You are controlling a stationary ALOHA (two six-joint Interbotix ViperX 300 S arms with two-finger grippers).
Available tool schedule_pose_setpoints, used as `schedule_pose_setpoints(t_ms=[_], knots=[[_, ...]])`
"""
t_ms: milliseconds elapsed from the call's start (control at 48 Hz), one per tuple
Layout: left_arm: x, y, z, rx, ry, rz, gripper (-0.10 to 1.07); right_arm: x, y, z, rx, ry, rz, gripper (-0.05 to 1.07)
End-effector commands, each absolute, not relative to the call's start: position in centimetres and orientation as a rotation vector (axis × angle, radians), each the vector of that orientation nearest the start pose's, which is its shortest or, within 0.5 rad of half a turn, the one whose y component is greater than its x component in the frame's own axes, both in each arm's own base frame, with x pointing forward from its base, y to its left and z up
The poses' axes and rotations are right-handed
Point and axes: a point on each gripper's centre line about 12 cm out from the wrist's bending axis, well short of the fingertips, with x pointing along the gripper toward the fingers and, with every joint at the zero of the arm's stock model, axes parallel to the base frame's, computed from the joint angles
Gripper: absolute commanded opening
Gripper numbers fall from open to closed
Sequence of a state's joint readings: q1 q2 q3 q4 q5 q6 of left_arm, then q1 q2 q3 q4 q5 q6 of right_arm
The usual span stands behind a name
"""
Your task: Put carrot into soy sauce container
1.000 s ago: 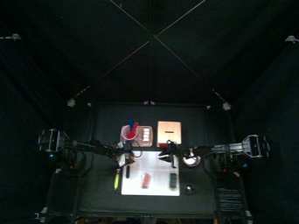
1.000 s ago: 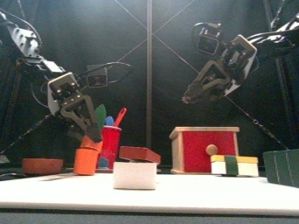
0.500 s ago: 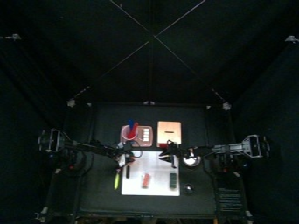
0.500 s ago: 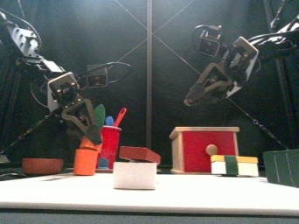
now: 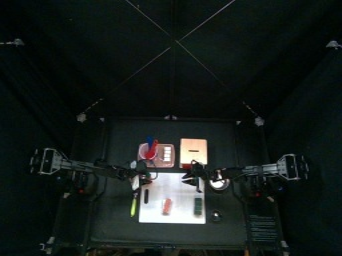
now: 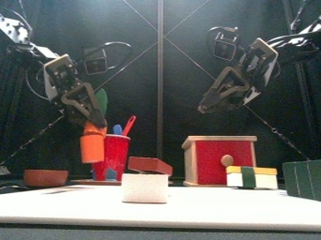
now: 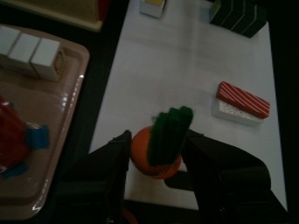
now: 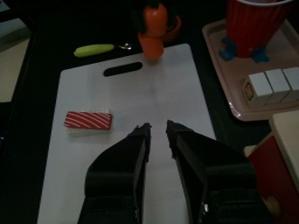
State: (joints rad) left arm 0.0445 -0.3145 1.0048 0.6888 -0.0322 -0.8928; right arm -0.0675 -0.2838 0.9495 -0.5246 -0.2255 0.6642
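The carrot (image 6: 93, 146), a stubby orange piece with a green top, hangs in the air beside the red cup (image 6: 115, 155). My left gripper (image 6: 90, 122) is shut on it. In the left wrist view the carrot (image 7: 156, 150) sits between the two jaws, above the edge of the white mat (image 7: 176, 79). My right gripper (image 8: 160, 129) hovers high over the mat with its jaws about half open and nothing between them. It also shows in the front view, right gripper (image 6: 221, 97). Which vessel is the soy sauce container I cannot tell.
A pink tray (image 7: 73, 96) holds the red cup and white blocks (image 7: 30, 52). A red striped piece (image 8: 87, 121) lies on the mat and a yellow-green stick (image 8: 93, 50) beside it. A low brown bowl (image 6: 47, 176), a red box (image 6: 220, 159) and green blocks (image 6: 251, 176) stand on the table.
My left gripper has closed on the carrot and raised it off the table to the height of the cup's rim. The right arm has barely moved.
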Motion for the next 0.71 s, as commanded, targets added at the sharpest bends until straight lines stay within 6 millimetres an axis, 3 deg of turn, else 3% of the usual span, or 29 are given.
schedule_pose_setpoints(t_ms=[0, 188, 312, 688], knots=[[27.4, 1.4, 18.9, -0.197, 0.614, 0.125, 0.65, 31.5, -0.6, 20.6, 0.192, 0.43, 0.016, 0.64], [23.9, 1.8, 20.0, -0.174, 0.611, 0.196, 0.65, 31.7, -0.7, 20.7, 0.192, 0.427, 0.014, 0.64], [22.7, 1.6, 20.0, -0.172, 0.613, 0.207, 0.65, 31.7, -0.7, 20.7, 0.192, 0.428, 0.014, 0.64], [22.5, 1.5, 17.2, -0.177, 0.72, 0.221, 0.65, 31.9, -0.6, 20.5, 0.194, 0.435, 0.016, 0.64]])
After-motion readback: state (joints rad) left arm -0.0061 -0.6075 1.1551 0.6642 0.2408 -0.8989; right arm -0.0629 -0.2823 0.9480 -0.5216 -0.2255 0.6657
